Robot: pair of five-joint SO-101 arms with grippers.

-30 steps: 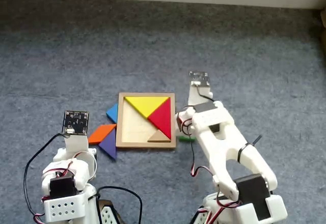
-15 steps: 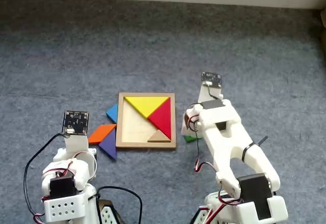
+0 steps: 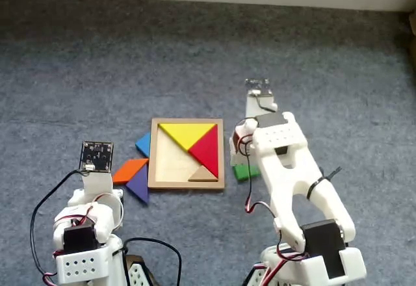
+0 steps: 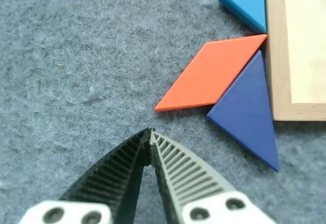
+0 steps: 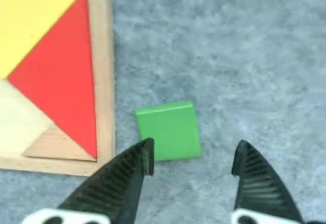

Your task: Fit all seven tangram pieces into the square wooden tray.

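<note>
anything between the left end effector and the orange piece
Just bare carpet. In the left wrist view, the left end effector sits short of the orange piece, with nothing lying between.

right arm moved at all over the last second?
Yes. In the high view the right arm shifted slightly away from the tray and reached farther forward; its open claw sits by the green piece.

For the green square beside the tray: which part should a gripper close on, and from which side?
Pinch the green square across two opposite straight edges, coming down from above. It lies flat on the carpet, apart from the tray rim, so both edges are free. The open right gripper hangs close by.
</note>
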